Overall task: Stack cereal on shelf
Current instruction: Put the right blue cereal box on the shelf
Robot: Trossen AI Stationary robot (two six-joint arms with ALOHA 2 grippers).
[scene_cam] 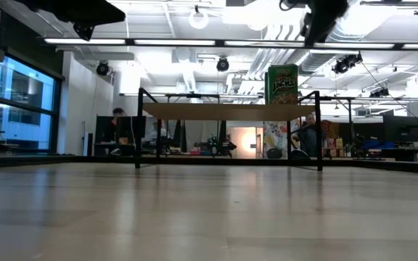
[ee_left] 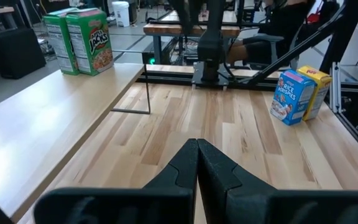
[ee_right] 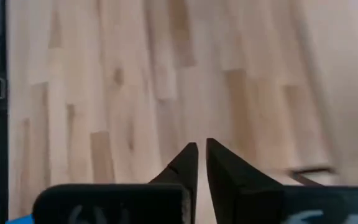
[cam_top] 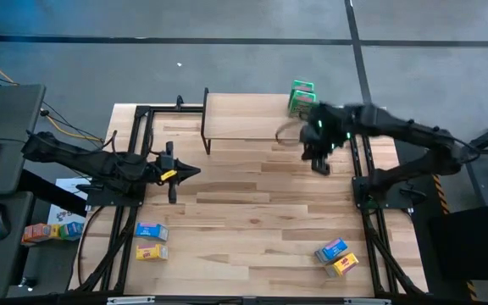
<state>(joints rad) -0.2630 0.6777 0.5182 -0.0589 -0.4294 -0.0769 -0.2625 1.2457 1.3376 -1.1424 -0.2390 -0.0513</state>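
Observation:
Two green cereal boxes (cam_top: 302, 97) stand side by side on the right end of the shelf (cam_top: 244, 114), also seen in the left wrist view (ee_left: 79, 40). A blue box (cam_top: 151, 230) and a yellow box (cam_top: 151, 252) lie near the table's front left. Another blue box (ee_left: 291, 96) and yellow box (ee_left: 316, 90) stand at the front right. My right gripper (ee_right: 201, 146) hangs over bare tabletop just in front of the shelf's right end, shut on nothing. My left gripper (ee_left: 196, 144) waits at the table's left, shut and empty.
Black frame rails run along the table's left side (cam_top: 134, 152) and right side (cam_top: 367, 169). The wide plank area (cam_top: 252, 212) between the two pairs of boxes is bare. Coloured items (cam_top: 51, 230) lie off the table to the left.

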